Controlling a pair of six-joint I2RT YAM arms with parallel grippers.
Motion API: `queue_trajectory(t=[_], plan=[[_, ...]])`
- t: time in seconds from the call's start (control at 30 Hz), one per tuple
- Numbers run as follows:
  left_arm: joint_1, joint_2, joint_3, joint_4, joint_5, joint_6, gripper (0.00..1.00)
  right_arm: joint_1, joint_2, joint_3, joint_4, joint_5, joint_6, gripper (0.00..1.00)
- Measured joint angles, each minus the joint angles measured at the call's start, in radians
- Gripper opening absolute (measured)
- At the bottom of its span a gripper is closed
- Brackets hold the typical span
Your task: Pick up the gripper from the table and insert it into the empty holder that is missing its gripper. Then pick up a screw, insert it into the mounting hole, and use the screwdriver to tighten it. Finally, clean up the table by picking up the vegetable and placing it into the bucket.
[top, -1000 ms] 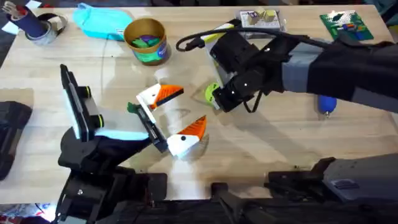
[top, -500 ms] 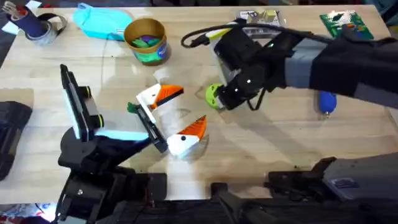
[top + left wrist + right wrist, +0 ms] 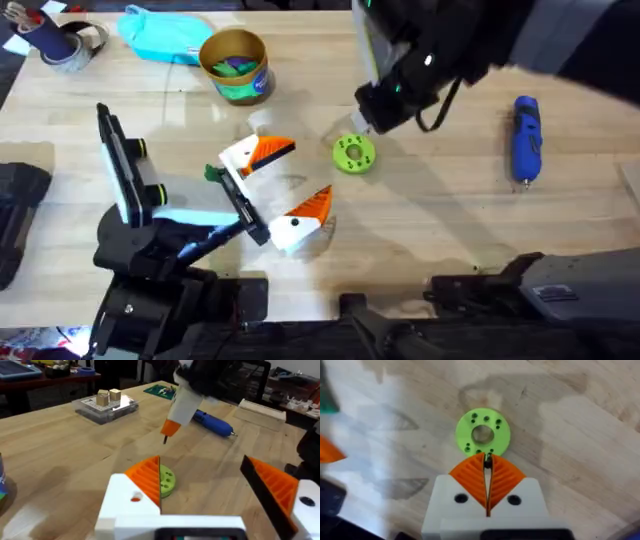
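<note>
The right hand [image 3: 487,467], pads pressed together and holding nothing, hangs just above the green vegetable [image 3: 354,153] lying on the worktop [image 3: 450,200].

One vegetable [image 3: 354,153], one screwdriver [image 3: 525,138]

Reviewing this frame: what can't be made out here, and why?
Overhead: the right arm, blurred close under the camera, covers the table's far right part.
Right wrist: a tiny dark speck between the right gripper's shut fingertips, too small to name.
Overhead: the bucket's contents, small and partly behind its rim.
Left wrist: the vegetable, half hidden behind one of the left gripper's fingers.
</note>
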State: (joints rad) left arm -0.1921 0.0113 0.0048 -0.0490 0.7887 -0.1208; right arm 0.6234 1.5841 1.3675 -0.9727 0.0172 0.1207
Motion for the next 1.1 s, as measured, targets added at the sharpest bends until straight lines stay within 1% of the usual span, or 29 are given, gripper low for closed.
queue_trajectory(t=[0.13, 0.23, 0.33, 0.47, 0.57, 0.67, 0.77, 0.9, 1.1], plan=[[0.000, 0.000, 0.000, 0.000, 0.000, 0.000, 0.986, 0.020, 0.000, 0.140, -0.064, -0.057, -0.034, 0.006], [0.000, 0.000, 0.000, 0.000, 0.000, 0.000, 0.986, 0.061, -0.001, 0.238, -0.075, -0.126, -0.058, 0.006], [0.000, 0.000, 0.000, 0.000, 0.000, 0.000, 0.986, 0.109, -0.003, 0.299, -0.069, -0.197, -0.071, 0.006], [0.000, 0.000, 0.000, 0.000, 0.000, 0.000, 0.986, 0.175, -0.005, 0.312, -0.021, -0.302, -0.077, 0.006], [0.000, 0.000, 0.000, 0.000, 0.000, 0.000, 0.986, 0.217, -0.005, 0.312, -0.010, -0.343, -0.077, 0.006], [0.000, 0.000, 0.000, 0.000, 0.000, 0.000, 0.986, 0.240, 0.005, 0.312, 0.023, -0.368, -0.076, 0.006], [0.000, 0.000, 0.000, 0.000, 0.000, 0.000, 0.986, 0.263, 0.029, 0.313, 0.063, -0.382, -0.072, 0.006], [0.000, 0.000, 0.000, 0.000, 0.000, 0.000, 0.986, 0.289, 0.061, 0.313, 0.067, -0.376, -0.072, 0.006], [0.000, 0.000, 0.000, 0.000, 0.000, 0.000, 0.986, 0.295, 0.087, 0.313, 0.068, -0.365, -0.072, 0.006]])
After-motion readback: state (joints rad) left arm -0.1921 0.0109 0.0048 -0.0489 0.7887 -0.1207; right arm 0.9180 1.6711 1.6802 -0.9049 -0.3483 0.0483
